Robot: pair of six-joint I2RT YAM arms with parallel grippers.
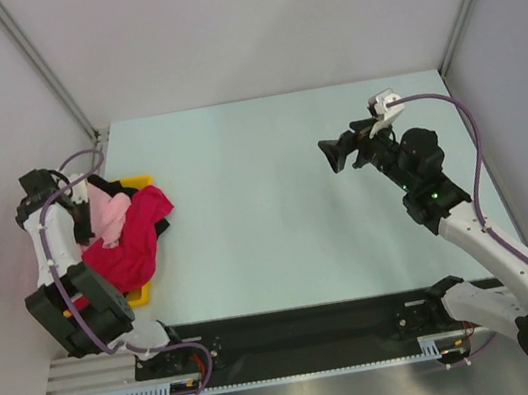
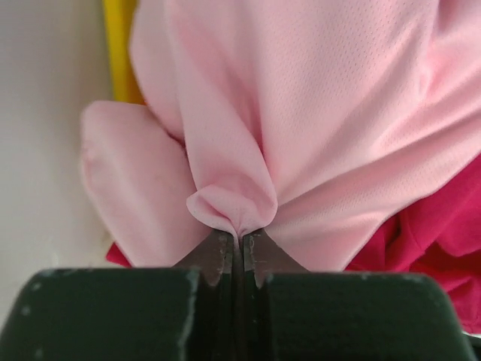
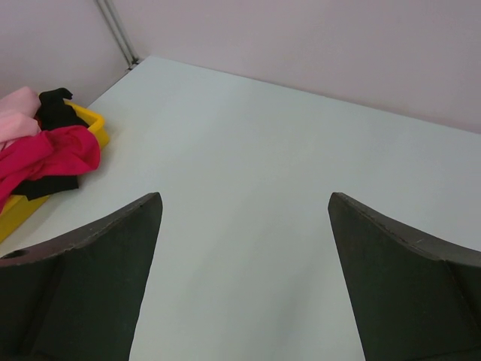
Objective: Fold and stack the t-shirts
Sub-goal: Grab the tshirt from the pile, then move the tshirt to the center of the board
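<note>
One pink t-shirt (image 2: 316, 113) pinched — pickup from the yellow tray (image 1: 142, 297).
The left gripper (image 2: 239, 241) clenches a fold of it, atop the magenta t-shirt (image 1: 131, 250) heaped in the tray; the right gripper (image 3: 244, 197) hangs spread, empty, well to the tray's right. Next, likely: carry it onto the pale table (image 1: 277, 215) — plain grey walls (image 1: 244, 18) around.

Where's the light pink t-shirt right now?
Top view, left edge: the light pink cloth t-shirt lies atop the yellow tray, beside the magenta-red cloth shirt, a fold pinched by the left gripper.
</note>
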